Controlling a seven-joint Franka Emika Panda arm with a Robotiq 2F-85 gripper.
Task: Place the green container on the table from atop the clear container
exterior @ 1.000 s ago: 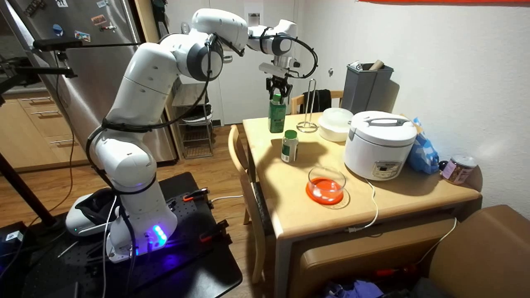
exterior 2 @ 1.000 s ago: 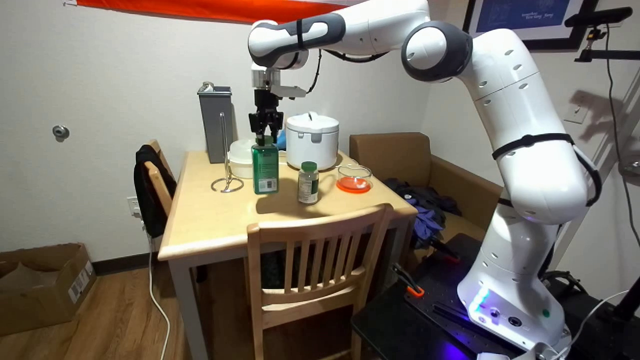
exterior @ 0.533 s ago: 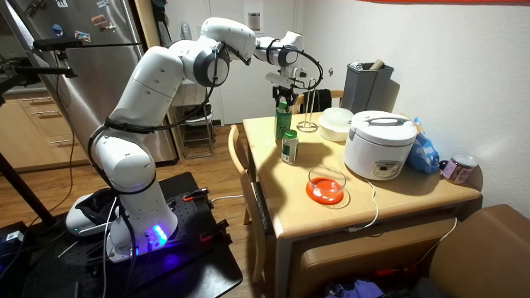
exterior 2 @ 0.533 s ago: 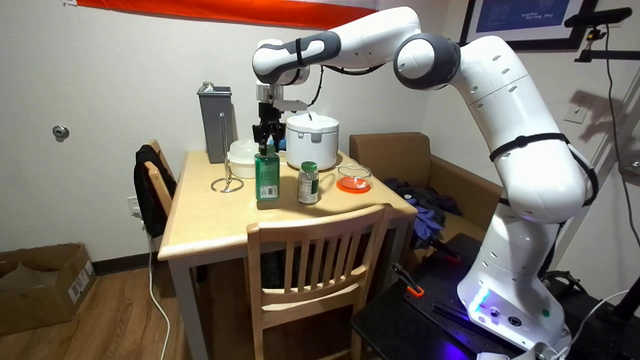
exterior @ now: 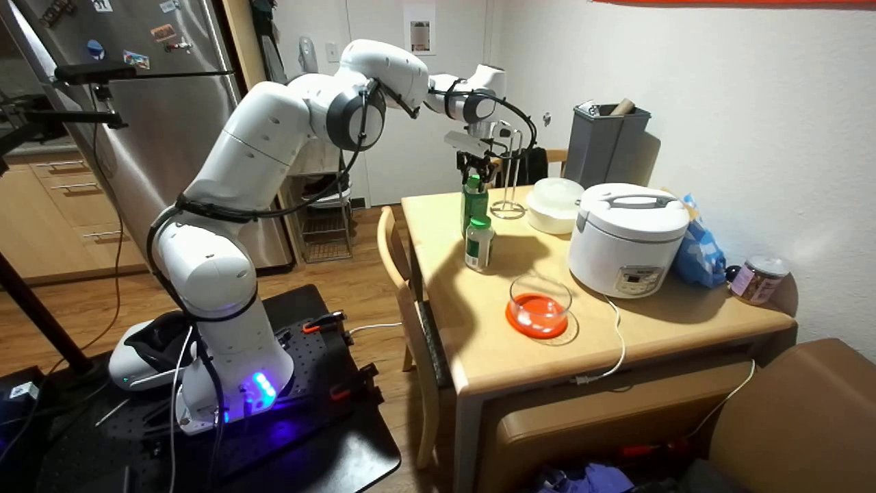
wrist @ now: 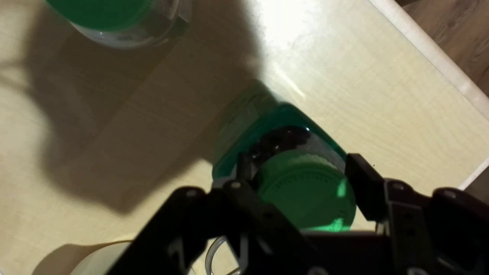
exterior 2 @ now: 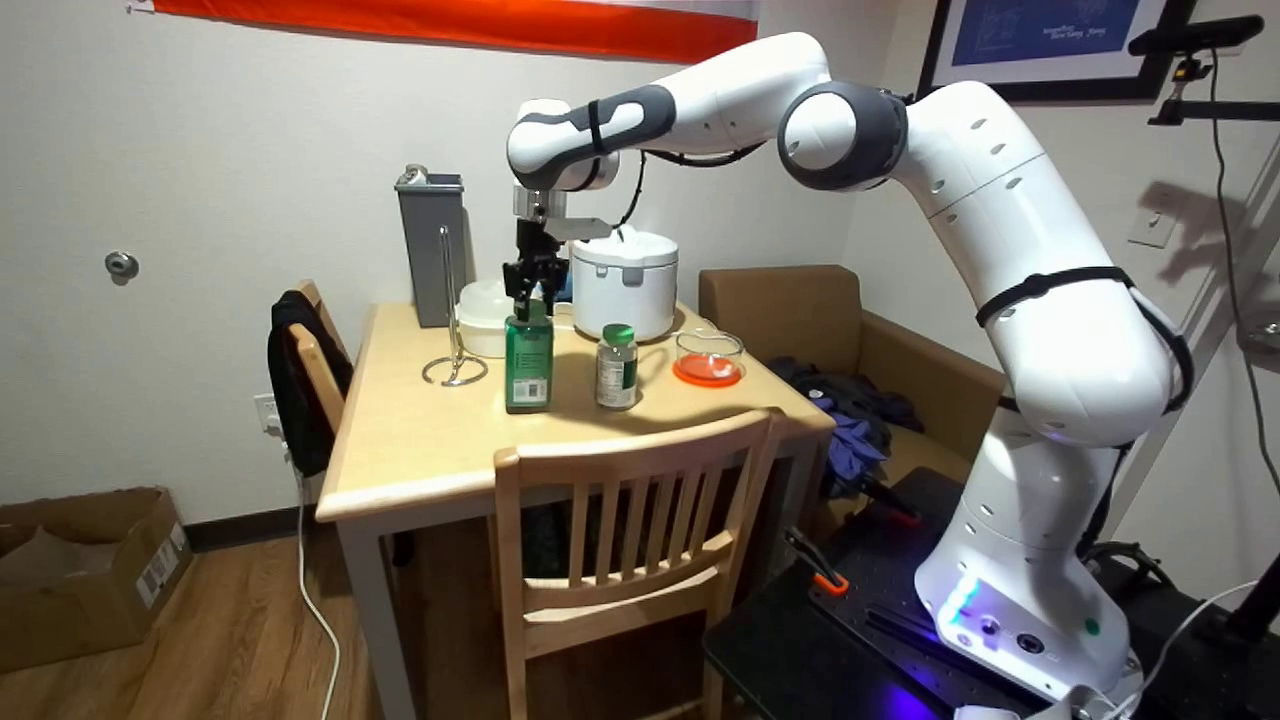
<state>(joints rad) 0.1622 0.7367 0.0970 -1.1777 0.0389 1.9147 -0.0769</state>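
Note:
The green container (exterior 2: pixel 528 365) is a green bottle with a green cap. My gripper (exterior 2: pixel 536 305) is above it, its fingers closed on both sides of the cap. The wrist view shows the gripper (wrist: pixel 300 168) with the cap (wrist: pixel 305 194) between its fingers. The bottle stands upright at the surface of the tan table (exterior 2: pixel 420 440); I cannot tell whether its base touches. The clear container (exterior 2: pixel 616 370), a short jar with a green lid, stands beside it, apart. In an exterior view the jar (exterior: pixel 479 246) hides the bottle's lower part.
A wire holder (exterior 2: pixel 455 330) and a white lidded bowl (exterior: pixel 554 205) stand behind the bottle. A white rice cooker (exterior: pixel 628 239) stands on the table. A glass bowl sits on an orange dish (exterior: pixel 537 325). A wooden chair (exterior 2: pixel 640 460) stands at the table edge.
My gripper has come down with the green container, which is now lower, close to the table surface and beside the clear container. The other things have not moved.

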